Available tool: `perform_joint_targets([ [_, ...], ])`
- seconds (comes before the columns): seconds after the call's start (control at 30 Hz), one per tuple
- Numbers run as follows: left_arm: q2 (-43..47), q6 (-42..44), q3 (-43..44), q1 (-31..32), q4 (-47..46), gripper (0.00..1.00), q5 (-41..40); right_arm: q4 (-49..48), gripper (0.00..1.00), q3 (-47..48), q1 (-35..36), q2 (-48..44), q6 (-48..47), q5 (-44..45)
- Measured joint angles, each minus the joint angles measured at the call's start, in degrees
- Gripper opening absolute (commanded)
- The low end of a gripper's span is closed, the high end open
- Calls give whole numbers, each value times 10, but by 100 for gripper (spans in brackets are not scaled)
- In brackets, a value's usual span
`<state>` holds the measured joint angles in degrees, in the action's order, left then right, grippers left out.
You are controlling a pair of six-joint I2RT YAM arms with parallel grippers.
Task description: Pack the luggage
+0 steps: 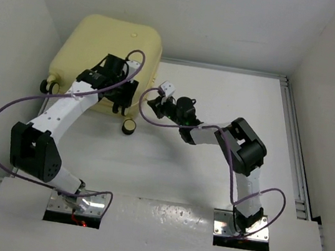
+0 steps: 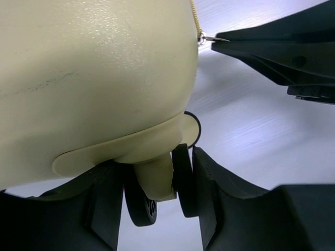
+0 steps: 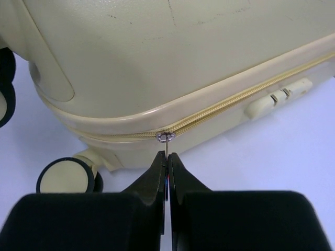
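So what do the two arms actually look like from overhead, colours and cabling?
Both match: white link segments with bulky black joint housings. The left arm and right arm each carry a loose purple cable looping alongside from base to wrist. The left gripper and right gripper are black, with plain matte black jaws; no markings visible.

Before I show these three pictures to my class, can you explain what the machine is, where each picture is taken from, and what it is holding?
Two robot arms are bolted to a white table. The overhead picture looks down on both; the other two come from cameras on each wrist. A closed pale yellow suitcase lies at the table's far left corner. The left gripper closes around a wheel mount at a suitcase corner. The right gripper is shut on the metal zipper pull; the zipper runs right, past a combination lock.
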<state>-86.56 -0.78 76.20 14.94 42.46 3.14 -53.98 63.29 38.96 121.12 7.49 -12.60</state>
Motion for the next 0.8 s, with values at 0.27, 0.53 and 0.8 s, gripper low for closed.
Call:
perform_joint_targets([
  [0.27, -35, -38, 31, 106, -16, 0, 28, 5, 0, -188, -54, -158, -10, -1],
  [0.53, 28, 5, -42, 133, -49, 0, 45, 47, 0, -318, -28, -300, -1, 2],
  [0.8, 42, 66, -61, 121, -14, 37, 32, 57, 0, -334, 23, -318, 16, 16],
])
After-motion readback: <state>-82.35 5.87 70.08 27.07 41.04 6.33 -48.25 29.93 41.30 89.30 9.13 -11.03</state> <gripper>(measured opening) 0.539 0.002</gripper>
